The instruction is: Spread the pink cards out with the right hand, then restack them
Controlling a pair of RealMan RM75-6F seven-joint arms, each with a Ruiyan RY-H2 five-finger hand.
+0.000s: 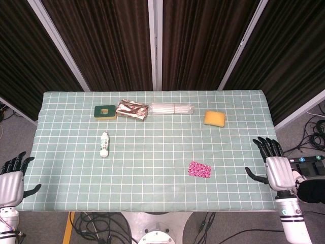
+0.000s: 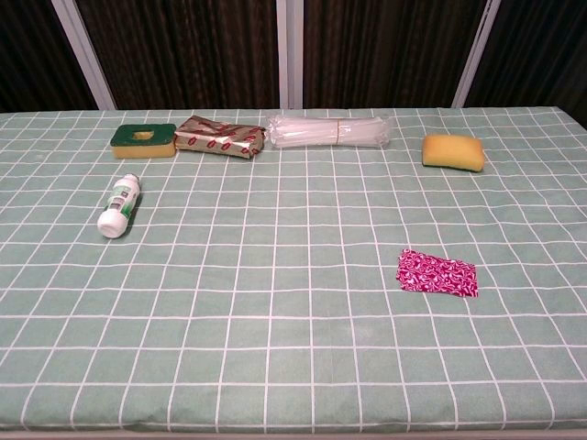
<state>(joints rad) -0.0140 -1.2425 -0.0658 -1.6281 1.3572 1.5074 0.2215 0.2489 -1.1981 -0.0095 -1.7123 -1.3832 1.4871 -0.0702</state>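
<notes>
The pink patterned cards (image 1: 199, 170) (image 2: 437, 273) lie in one neat flat stack on the green checked cloth, toward the front right of the table. My right hand (image 1: 274, 165) hovers over the table's right edge with fingers spread, holding nothing, well to the right of the cards. My left hand (image 1: 11, 178) hangs off the table's left front corner, fingers apart and empty. Neither hand appears in the chest view.
Along the back stand a green sponge holder (image 1: 105, 111), a foil packet (image 1: 132, 110), a clear plastic bundle (image 1: 172, 109) and a yellow sponge (image 1: 214, 118). A small white bottle (image 1: 104, 144) lies at left centre. Table edges (image 1: 152, 209) bound the cloth.
</notes>
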